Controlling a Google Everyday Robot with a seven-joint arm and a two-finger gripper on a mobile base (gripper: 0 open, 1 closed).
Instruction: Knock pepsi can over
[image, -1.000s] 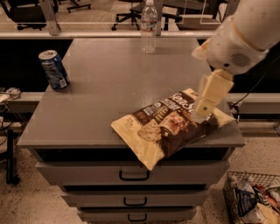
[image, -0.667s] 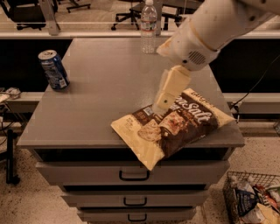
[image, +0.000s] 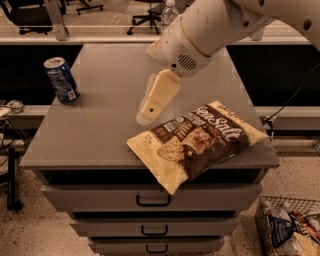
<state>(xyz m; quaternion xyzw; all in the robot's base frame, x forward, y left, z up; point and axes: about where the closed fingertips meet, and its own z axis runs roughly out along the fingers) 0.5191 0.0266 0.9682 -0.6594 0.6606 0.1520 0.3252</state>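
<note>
The pepsi can, dark blue with a silver top, stands upright near the left edge of the grey cabinet top. My gripper hangs from the white arm over the middle of the cabinet top, just left of a chip bag. It is well to the right of the can and apart from it. It holds nothing that I can see.
A brown and cream chip bag lies at the front right, overhanging the front edge. A clear water bottle stands at the back edge behind the arm. A wire basket of items sits on the floor at the right. Office chairs stand behind.
The arm and gripper have moved left across the cabinet top, from over the chip bag's right end to its left side, nearer the can. The can has not moved.
</note>
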